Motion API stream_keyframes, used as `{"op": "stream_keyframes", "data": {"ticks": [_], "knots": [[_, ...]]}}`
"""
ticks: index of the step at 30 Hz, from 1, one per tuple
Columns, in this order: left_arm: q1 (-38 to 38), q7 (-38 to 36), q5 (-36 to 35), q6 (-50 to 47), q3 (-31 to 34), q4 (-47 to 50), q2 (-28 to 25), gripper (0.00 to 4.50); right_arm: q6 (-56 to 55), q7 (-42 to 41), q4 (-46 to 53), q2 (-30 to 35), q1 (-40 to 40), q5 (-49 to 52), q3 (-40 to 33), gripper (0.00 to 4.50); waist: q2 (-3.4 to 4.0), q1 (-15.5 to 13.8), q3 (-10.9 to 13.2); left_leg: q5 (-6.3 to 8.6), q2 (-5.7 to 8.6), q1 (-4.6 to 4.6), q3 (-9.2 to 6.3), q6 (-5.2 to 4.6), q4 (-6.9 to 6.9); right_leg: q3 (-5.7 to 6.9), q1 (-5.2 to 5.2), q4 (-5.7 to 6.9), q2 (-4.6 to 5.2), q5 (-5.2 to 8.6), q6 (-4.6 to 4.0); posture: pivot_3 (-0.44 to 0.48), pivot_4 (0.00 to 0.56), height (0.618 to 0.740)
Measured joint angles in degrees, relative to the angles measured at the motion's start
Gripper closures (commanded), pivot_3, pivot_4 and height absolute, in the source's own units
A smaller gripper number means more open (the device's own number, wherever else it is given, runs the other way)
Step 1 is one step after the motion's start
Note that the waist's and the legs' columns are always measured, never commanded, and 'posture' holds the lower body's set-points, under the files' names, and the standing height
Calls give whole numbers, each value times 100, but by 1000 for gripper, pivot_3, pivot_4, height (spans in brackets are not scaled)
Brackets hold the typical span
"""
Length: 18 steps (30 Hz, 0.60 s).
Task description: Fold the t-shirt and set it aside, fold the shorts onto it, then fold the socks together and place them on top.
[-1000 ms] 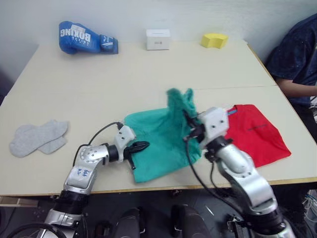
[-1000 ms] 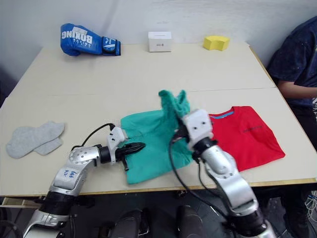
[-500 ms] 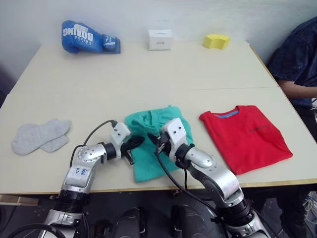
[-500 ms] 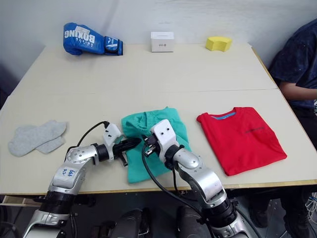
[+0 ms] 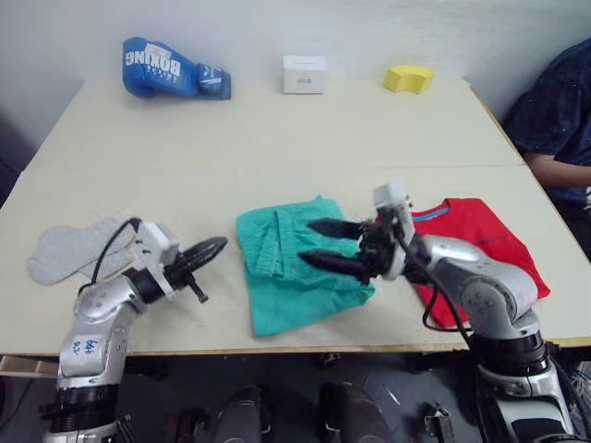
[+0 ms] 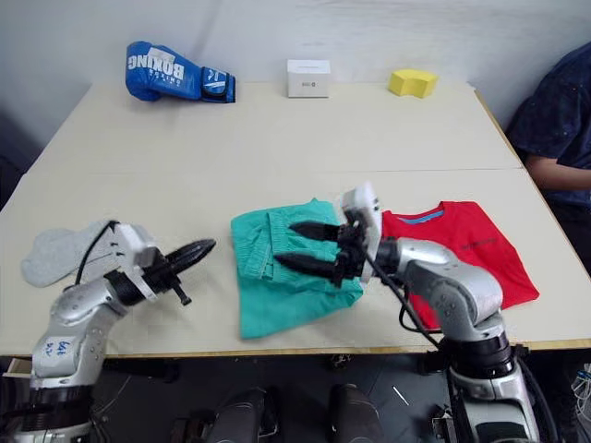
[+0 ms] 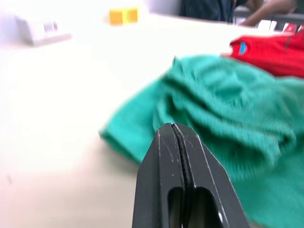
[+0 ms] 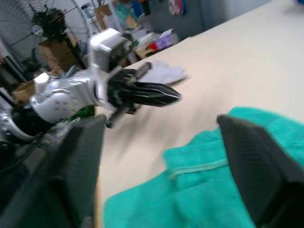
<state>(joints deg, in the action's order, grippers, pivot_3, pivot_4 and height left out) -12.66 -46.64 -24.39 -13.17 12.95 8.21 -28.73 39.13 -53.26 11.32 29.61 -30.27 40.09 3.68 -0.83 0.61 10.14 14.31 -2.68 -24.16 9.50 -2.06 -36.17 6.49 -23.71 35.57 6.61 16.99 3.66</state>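
Near the table's (image 5: 277,138) front edge, the shorts (image 5: 286,277) lain folded at centre, the right gripper (image 5: 319,245) held spread wide above them, the t-shirt (image 5: 489,254) beside, the left gripper (image 5: 217,245) closed empty, the socks (image 5: 69,249) far left.

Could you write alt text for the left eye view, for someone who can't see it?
A robot's right gripper, fingers spread wide, hovers over folded teal shorts on a beige table, with a red t-shirt beside them. Its left gripper, shut, points at the shorts; grey socks lie further left. A boxing glove sits at the far edge.
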Motion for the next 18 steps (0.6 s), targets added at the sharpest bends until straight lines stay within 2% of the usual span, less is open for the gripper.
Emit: {"op": "stream_keyframes", "data": {"ticks": [3,5,7,8,13,18], "knots": [[-698,-100,-20,-58,-392,-12,91,4500,-1459,-679,-1236,182,-388,-1126,430,2856,0,-28,0,-21,2,1,26,-17,-3,-10,0,-2,-8,-5,10,0,150,740],[-966,-175,157,-19,-832,-161,174,4500,-2243,-943,-2018,-44,-635,-1526,555,3603,0,-6,0,-31,1,3,45,-9,-2,-2,-4,-1,-18,-7,18,0,150,740],[-1182,-215,659,156,-1443,-614,221,4500,-2963,-1174,-2944,-367,-977,-1855,674,4294,1,62,0,-35,0,6,58,-9,-4,10,-6,3,-31,-9,24,0,150,740],[-1208,-218,884,264,-1672,-871,266,4500,-3263,-1296,-3345,-479,-1120,-1996,732,4438,1,106,0,-36,-2,8,59,-8,-6,10,-5,6,-33,-9,25,0,150,740],[-1156,-21,1398,743,-2107,-1935,703,4500,-4448,-1593,-5066,-962,-1600,-2493,731,4438,2,131,2,-38,-12,7,61,-7,-22,4,-12,18,-32,-9,26,0,150,740],[-994,223,1570,906,-2081,-1944,674,4500,-5703,-1381,-6713,-1318,-2125,-3095,718,4438,3,161,2,-43,-8,23,58,-3,-23,-20,-5,38,-15,-9,26,0,150,740]]}}
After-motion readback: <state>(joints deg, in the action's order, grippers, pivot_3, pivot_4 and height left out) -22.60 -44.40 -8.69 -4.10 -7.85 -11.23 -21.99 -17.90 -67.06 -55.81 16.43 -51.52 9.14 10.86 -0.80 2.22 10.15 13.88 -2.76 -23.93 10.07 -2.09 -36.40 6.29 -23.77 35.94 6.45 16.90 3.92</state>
